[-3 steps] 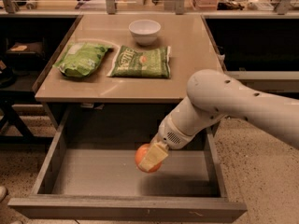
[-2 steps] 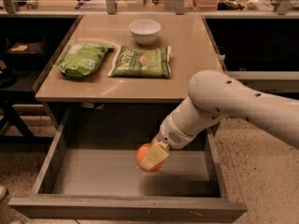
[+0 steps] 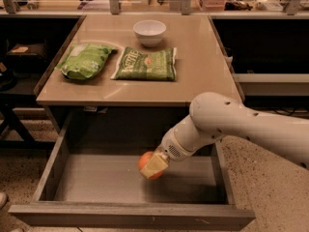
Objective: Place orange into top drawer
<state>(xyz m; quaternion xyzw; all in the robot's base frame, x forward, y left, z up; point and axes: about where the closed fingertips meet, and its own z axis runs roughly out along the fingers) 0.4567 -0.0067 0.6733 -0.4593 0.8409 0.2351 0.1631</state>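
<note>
While the top drawer [image 3: 130,215] stands pulled out under the table [image 3: 203,66], the gripper [image 3: 153,166] holds the orange [image 3: 145,160] inside it.
The gripper's fingers [image 3: 156,163] are closed on the orange, one pale finger lying across the fruit's near side; the grey drawer floor spreads directly beneath the gripper, and whether the fruit touches it cannot be told. The drawer's front panel lies on the camera's side of the gripper, its side walls well apart to either side. The white arm [image 3: 231,124] rises up and right from the gripper. Beyond and above the gripper, on the tabletop, lie two green bags [image 3: 146,64], the crumpled one [image 3: 86,61] farther left, and a white bowl [image 3: 149,32] farthest off.
</note>
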